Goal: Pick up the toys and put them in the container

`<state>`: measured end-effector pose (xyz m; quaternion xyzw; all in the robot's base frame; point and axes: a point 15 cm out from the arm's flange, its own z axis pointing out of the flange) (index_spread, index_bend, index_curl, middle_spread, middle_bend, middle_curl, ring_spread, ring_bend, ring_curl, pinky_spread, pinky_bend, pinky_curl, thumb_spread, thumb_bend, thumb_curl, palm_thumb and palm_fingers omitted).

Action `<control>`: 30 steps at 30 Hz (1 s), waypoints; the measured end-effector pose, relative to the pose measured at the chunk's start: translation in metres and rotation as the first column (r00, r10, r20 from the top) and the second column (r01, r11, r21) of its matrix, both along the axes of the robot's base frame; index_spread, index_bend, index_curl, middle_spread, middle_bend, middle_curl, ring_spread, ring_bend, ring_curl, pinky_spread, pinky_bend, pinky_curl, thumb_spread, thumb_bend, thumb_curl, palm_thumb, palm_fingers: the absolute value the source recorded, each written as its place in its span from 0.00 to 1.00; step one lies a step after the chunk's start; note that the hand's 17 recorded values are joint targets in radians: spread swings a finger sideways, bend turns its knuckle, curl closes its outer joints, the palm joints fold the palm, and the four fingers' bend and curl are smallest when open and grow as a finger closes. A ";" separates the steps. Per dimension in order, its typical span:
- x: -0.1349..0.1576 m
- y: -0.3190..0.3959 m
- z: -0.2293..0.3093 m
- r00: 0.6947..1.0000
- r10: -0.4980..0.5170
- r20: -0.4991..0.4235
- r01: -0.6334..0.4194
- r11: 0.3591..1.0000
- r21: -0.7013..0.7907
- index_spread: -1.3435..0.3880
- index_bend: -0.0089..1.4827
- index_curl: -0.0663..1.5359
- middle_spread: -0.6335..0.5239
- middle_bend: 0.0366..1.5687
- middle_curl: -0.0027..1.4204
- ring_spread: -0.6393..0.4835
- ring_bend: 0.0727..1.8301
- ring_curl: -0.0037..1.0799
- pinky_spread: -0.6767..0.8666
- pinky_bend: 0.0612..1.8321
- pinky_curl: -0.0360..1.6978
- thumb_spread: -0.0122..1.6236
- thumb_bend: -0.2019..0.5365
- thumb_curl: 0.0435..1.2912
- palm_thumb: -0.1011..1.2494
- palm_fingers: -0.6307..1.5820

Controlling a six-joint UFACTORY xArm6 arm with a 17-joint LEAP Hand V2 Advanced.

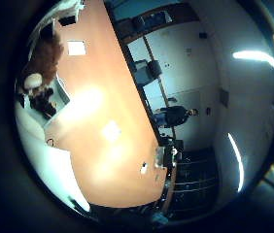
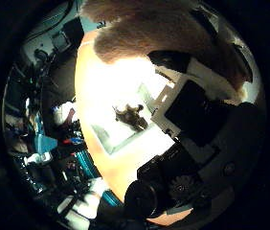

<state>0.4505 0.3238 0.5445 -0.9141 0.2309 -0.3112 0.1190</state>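
A brown furry plush toy (image 2: 163, 28) fills one side of the thumb side view, very close to the palm. The white and black fingers (image 2: 192, 105) of my right hand (image 2: 197, 143) curl up against it and appear to hold it. The same toy (image 1: 44, 58) shows in the little finger side view beside a white fingertip (image 1: 32, 81). Well below, on the orange table (image 2: 96, 86), stands a shallow pale container (image 2: 107, 138). A small dark toy (image 2: 132, 116) lies inside it.
The table's long edge (image 1: 142, 97) runs past a wall with cabinets. A small white object (image 1: 144, 168) lies near the table's far end. Cluttered gear and teal parts (image 2: 53, 143) stand beside the table.
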 end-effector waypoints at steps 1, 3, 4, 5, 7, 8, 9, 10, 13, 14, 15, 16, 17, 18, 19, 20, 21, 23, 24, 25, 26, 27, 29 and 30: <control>0.002 0.005 -0.004 1.000 0.003 -0.006 -0.003 1.000 0.010 0.42 0.24 0.69 0.18 0.50 0.64 0.24 0.53 0.62 0.08 0.45 0.39 0.65 0.25 0.20 0.78 0.77; 0.004 0.015 -0.011 1.000 0.011 -0.017 -0.011 1.000 0.028 0.42 0.24 0.69 0.19 0.50 0.64 0.24 0.53 0.62 0.08 0.45 0.39 0.65 0.25 0.20 0.78 0.77; 0.005 0.018 -0.015 1.000 0.014 -0.025 -0.013 0.999 0.036 0.42 0.24 0.69 0.19 0.50 0.64 0.24 0.53 0.62 0.08 0.45 0.39 0.65 0.25 0.20 0.78 0.77; 0.006 0.023 -0.019 0.999 0.018 -0.035 -0.017 0.999 0.042 0.42 0.24 0.69 0.19 0.50 0.64 0.25 0.53 0.62 0.08 0.45 0.39 0.65 0.25 0.20 0.78 0.77; 0.008 0.029 -0.031 0.998 0.021 -0.060 -0.018 0.999 0.051 0.42 0.24 0.69 0.19 0.50 0.64 0.25 0.53 0.62 0.08 0.44 0.39 0.65 0.25 0.20 0.78 0.77; 0.010 0.030 -0.036 0.997 0.020 -0.070 -0.016 0.999 0.050 0.42 0.24 0.69 0.19 0.50 0.64 0.25 0.53 0.62 0.08 0.44 0.39 0.66 0.25 0.20 0.78 0.77; 0.012 0.032 -0.042 0.997 0.018 -0.079 -0.014 0.999 0.048 0.42 0.24 0.69 0.19 0.50 0.64 0.25 0.53 0.62 0.08 0.44 0.39 0.66 0.25 0.20 0.78 0.77; 0.014 0.034 -0.046 0.996 0.018 -0.083 -0.014 0.999 0.049 0.42 0.24 0.69 0.19 0.50 0.64 0.24 0.52 0.62 0.08 0.44 0.39 0.66 0.25 0.20 0.78 0.77; 0.018 0.039 -0.056 0.995 0.022 -0.096 -0.018 0.999 0.047 0.42 0.25 0.69 0.19 0.50 0.64 0.24 0.52 0.62 0.08 0.44 0.39 0.66 0.25 0.20 0.78 0.77; 0.018 0.040 -0.059 0.995 0.022 -0.101 -0.017 0.999 0.046 0.42 0.24 0.69 0.19 0.50 0.64 0.24 0.52 0.62 0.08 0.44 0.39 0.66 0.25 0.20 0.78 0.77; 0.018 0.042 -0.062 0.994 0.022 -0.107 -0.017 0.999 0.048 0.42 0.24 0.69 0.19 0.50 0.63 0.24 0.52 0.62 0.08 0.44 0.39 0.66 0.25 0.20 0.78 0.77; 0.017 0.043 -0.064 0.993 0.024 -0.116 -0.018 0.998 0.053 0.42 0.24 0.69 0.19 0.50 0.63 0.24 0.52 0.62 0.08 0.44 0.39 0.66 0.25 0.20 0.78 0.77; 0.017 0.045 -0.066 0.992 0.025 -0.124 -0.018 0.998 0.058 0.42 0.24 0.69 0.19 0.50 0.63 0.24 0.52 0.62 0.08 0.44 0.39 0.66 0.25 0.20 0.78 0.77; 0.015 0.047 -0.068 0.991 0.028 -0.134 -0.019 0.998 0.064 0.42 0.24 0.69 0.19 0.50 0.63 0.24 0.52 0.62 0.08 0.44 0.39 0.66 0.25 0.20 0.78 0.77; 0.014 0.049 -0.071 0.989 0.028 -0.145 -0.018 0.997 0.071 0.42 0.24 0.69 0.19 0.50 0.63 0.24 0.52 0.62 0.08 0.44 0.39 0.66 0.25 0.20 0.78 0.77; 0.012 0.050 -0.074 0.987 0.031 -0.157 -0.019 0.997 0.074 0.42 0.23 0.69 0.19 0.50 0.63 0.24 0.52 0.62 0.08 0.44 0.39 0.66 0.25 0.20 0.78 0.77; 0.011 0.051 -0.076 0.985 0.032 -0.171 -0.019 0.997 0.078 0.42 0.23 0.69 0.19 0.50 0.63 0.24 0.52 0.62 0.08 0.44 0.39 0.66 0.25 0.20 0.78 0.77; 0.008 0.054 -0.080 0.981 0.038 -0.188 -0.023 0.996 0.085 0.42 0.23 0.69 0.19 0.50 0.63 0.24 0.52 0.62 0.08 0.44 0.39 0.66 0.25 0.20 0.78 0.77; 0.008 0.055 -0.081 0.981 0.040 -0.191 -0.024 0.996 0.086 0.42 0.23 0.69 0.19 0.50 0.63 0.24 0.52 0.62 0.08 0.44 0.39 0.66 0.25 0.20 0.78 0.77; 0.008 0.056 -0.081 0.981 0.042 -0.190 -0.025 0.996 0.087 0.42 0.23 0.69 0.19 0.50 0.63 0.24 0.52 0.62 0.08 0.44 0.39 0.66 0.25 0.20 0.78 0.77; 0.008 0.055 -0.081 0.981 0.041 -0.191 -0.024 0.996 0.088 0.42 0.23 0.69 0.19 0.50 0.63 0.24 0.52 0.62 0.08 0.44 0.39 0.66 0.25 0.20 0.78 0.77; 0.008 0.055 -0.081 0.981 0.040 -0.191 -0.024 0.996 0.088 0.42 0.23 0.69 0.19 0.50 0.63 0.24 0.52 0.62 0.07 0.44 0.39 0.66 0.25 0.20 0.78 0.77; 0.008 0.056 -0.081 0.981 0.043 -0.189 -0.026 0.996 0.089 0.42 0.23 0.69 0.19 0.49 0.63 0.24 0.51 0.62 0.07 0.44 0.39 0.66 0.26 0.20 0.79 0.76; 0.008 0.056 -0.080 0.981 0.045 -0.187 -0.029 0.996 0.090 0.42 0.22 0.69 0.19 0.49 0.63 0.24 0.51 0.61 0.07 0.45 0.39 0.66 0.25 0.20 0.79 0.75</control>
